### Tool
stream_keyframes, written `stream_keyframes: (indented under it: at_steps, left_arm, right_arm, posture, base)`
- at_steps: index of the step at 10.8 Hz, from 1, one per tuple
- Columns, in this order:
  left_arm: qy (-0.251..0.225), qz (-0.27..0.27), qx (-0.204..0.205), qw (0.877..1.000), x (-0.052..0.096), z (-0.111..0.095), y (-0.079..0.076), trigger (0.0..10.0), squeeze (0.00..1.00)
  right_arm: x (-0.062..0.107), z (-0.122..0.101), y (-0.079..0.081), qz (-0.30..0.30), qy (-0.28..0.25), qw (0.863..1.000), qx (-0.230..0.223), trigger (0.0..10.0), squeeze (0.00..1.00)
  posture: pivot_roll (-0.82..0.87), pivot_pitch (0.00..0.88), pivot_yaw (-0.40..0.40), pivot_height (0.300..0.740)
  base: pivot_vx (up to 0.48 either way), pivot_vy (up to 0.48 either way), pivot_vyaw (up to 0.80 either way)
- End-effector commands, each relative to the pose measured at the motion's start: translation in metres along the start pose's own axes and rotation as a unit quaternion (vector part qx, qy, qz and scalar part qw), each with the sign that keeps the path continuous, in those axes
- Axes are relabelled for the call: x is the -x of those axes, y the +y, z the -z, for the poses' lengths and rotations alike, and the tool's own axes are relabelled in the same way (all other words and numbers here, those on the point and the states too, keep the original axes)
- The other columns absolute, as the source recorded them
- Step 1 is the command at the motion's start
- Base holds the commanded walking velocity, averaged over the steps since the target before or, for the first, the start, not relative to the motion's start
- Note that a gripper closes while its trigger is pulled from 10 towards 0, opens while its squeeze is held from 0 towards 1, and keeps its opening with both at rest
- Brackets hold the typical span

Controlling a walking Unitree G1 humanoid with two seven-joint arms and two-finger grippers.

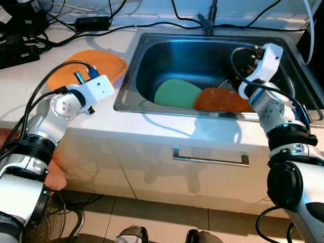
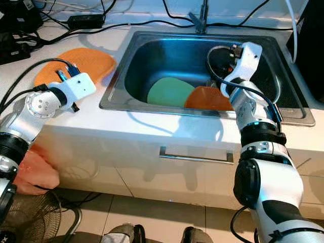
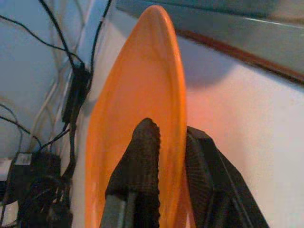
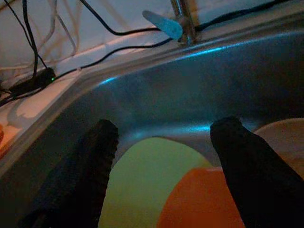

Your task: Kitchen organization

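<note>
Nearest to me, below the counter edge, a white cabinet front [image 1: 167,167] carries a metal drawer handle [image 1: 210,160], with tiled floor [image 1: 152,223] beneath it; on my left, my left gripper [image 3: 166,166] reaches over the white counter [image 1: 20,96] and is clamped on the rim of an orange plate [image 1: 101,63], one black finger on the plate's inner face and the other on its outer face, as the left wrist view shows; the plate lies on the counter just beside the left rim of the steel sink [image 1: 131,76]; on my right, my right gripper [image 4: 166,142] hangs inside the sink basin with its two black fingers [image 4: 102,142] spread well apart and grasping nothing; below and between those fingers lie a green plate [image 1: 174,93] and a second orange plate [image 1: 220,100], the orange one overlapping the green one's right edge; a pale dish [image 4: 285,137] shows just beside the orange one, toward the sink's right side, though I cannot tell its kind; farther back, the tap [image 1: 208,20] rises from the sink's rear rim; behind it, black cables [image 1: 152,23] and a black power brick [image 1: 92,22] lie along the back of the counter.
</note>
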State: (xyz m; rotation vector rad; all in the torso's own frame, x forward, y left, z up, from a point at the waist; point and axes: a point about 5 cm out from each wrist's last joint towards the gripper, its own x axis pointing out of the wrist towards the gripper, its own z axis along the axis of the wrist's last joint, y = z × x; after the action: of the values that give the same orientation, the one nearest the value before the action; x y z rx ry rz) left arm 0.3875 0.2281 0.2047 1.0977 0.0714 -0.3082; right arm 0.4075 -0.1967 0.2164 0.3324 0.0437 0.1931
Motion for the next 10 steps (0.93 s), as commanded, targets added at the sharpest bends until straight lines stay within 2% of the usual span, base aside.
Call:
stream_keyframes:
  at_steps: [1, 3, 4, 7, 8, 9, 10]
  left_arm:
    - [0.009, -0.009, 0.009, 1.0, 0.0, 0.004, 0.0, 0.0, 0.0]
    - [-0.003, -0.054, -0.003, 0.999, 0.0, 0.0, 0.009, 0.0, 0.0]
    - [-0.023, -0.101, 0.023, 0.994, 0.0, -0.006, 0.013, 0.0, 0.0]
    - [-0.065, -0.15, -0.002, 0.986, 0.004, -0.019, 0.008, 0.0, 0.0]
    - [-0.086, -0.171, -0.024, 0.981, 0.006, -0.025, 0.01, 0.0, 0.0]
    - [-0.131, -0.192, -0.046, 0.972, 0.009, -0.041, 0.007, 0.0, 0.0]
    - [-0.14, -0.196, -0.052, 0.969, 0.009, -0.044, 0.006, 0.0, 0.0]
  right_arm:
    - [0.001, -0.002, -0.001, 0.0, -0.005, 1.0, -0.003, 10.0, 0.0]
    - [0.002, -0.003, -0.003, 0.005, -0.004, 1.0, -0.004, 10.0, 0.0]
    - [0.002, -0.003, -0.003, 0.006, -0.002, 1.0, 0.003, 10.0, 0.0]
    - [-0.001, -0.001, 0.001, 0.0, 0.005, 1.0, 0.0, 10.0, 0.0]
    - [-0.002, -0.003, 0.003, -0.002, 0.004, 1.0, 0.001, 10.0, 0.0]
    - [-0.002, -0.004, 0.004, -0.006, 0.002, 1.0, -0.001, 10.0, 0.0]
    - [-0.002, -0.005, 0.005, -0.009, 0.0, 1.0, -0.005, 10.0, 0.0]
  posture:
    - [0.1, 0.093, 0.054, 0.74]
    - [0.1, 0.092, 0.055, 0.74]
    - [0.1, 0.092, 0.05, 0.74]
    - [0.11, 0.092, 0.037, 0.74]
    - [0.11, 0.092, 0.034, 0.74]
    - [0.11, 0.091, 0.034, 0.74]
    - [0.11, 0.091, 0.034, 0.74]
  base:
    - [0.0, 0.0, 0.0]
    - [0.0, 0.0, 0.0]
    - [0.0, 0.0, 0.0]
    - [0.0, 0.0, 0.0]
    - [0.0, 0.0, 0.0]
    - [0.0, 0.0, 0.0]
    - [0.0, 0.0, 0.0]
